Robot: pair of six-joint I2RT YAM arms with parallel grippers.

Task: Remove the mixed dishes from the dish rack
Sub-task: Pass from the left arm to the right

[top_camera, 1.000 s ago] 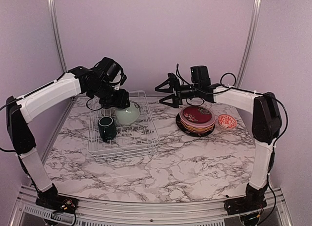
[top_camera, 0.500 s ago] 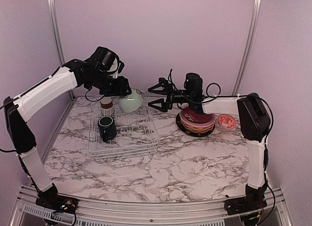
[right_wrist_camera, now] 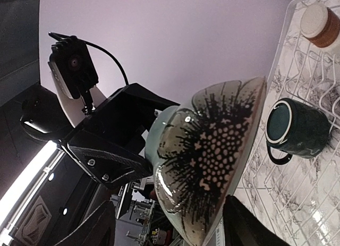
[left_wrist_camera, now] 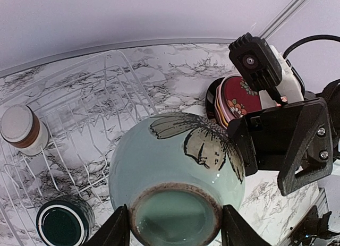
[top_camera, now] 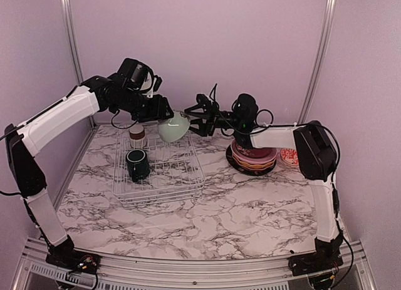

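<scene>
I had the left gripper (top_camera: 160,111) raised above the far right corner of the dish rack (top_camera: 188,185), clamped on the pale green bowl (top_camera: 174,127). In its wrist view its 2 fingers (left_wrist_camera: 118,231) pressed the bowl's lower wall on either side of the foot ring. The mouth was turned away. I judged that hold was meant to leave the rim free for a second grip.

Below that gripper and to its left, 2 dishes sat in the rack. The white-and-brown cup (top_camera: 136,135) was at the far end and the dark green mug (top_camera: 137,164) was nearer the arm bases, so the unloading was not finished.

The right gripper (top_camera: 198,118) met the bowl from the opposite side, level with it. Its jaws stood apart with the rim running between them. Its wrist view showed the bowl's flower-painted outside facing the camera, with 1 finger (right_wrist_camera: 100,231) on each side. I could not tell whether the pads had bitten yet or only straddled the rim.

It looked to me like a mid-air handover, because the left arm would have to stretch far to reach the drop-off side.

Behind the right gripper, under its forearm, the stack of plates (top_camera: 253,157) lay on the marble table (top_camera: 238,208). The pink-white floral bowl (top_camera: 291,155) sat just beyond the stack. I took that area as the bowl's destination.

My worry was timing: if the left released before the right held firm, the glazed bowl could slip onto the rack.
</scene>
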